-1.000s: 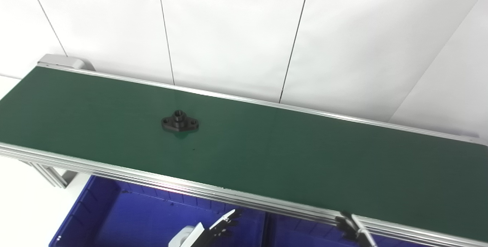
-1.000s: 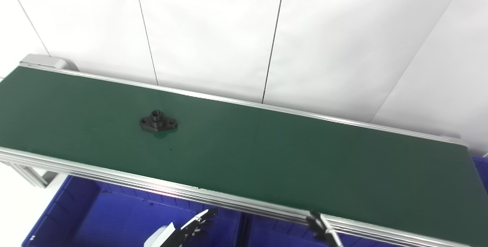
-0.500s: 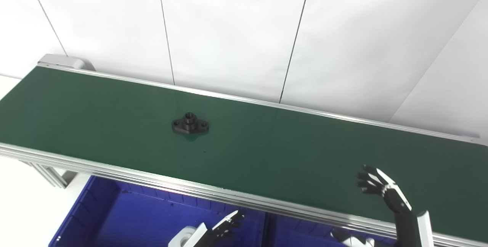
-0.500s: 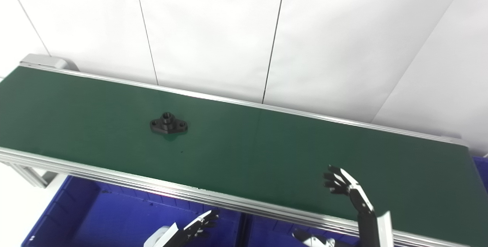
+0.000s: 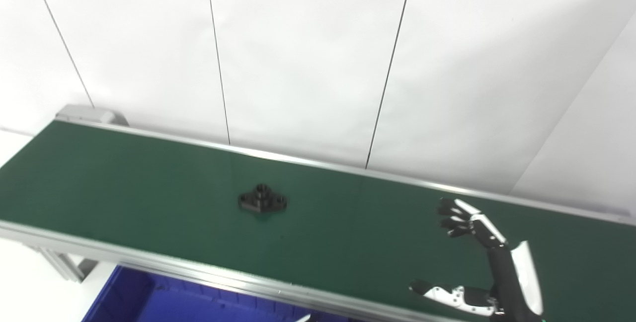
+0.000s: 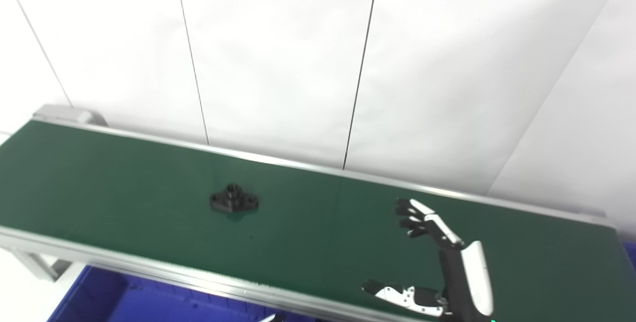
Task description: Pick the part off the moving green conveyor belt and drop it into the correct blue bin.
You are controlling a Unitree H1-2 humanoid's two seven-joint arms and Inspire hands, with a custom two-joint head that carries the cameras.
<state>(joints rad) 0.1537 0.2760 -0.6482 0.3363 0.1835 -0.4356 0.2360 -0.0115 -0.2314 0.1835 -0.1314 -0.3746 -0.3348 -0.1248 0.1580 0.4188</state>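
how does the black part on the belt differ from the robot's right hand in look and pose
The small black flanged part lies flat on the green conveyor belt, left of centre; the black-and-white right hand is raised over the belt's right end, apart from the part. The part is one solid dark piece with a raised hub and holes in its flange; the hand is open, fingers and thumb spread, holding nothing. Both are over the same belt.

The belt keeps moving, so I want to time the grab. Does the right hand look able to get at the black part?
Probably yes. The right hand is open above the green belt, and only bare belt separates it from the black part.
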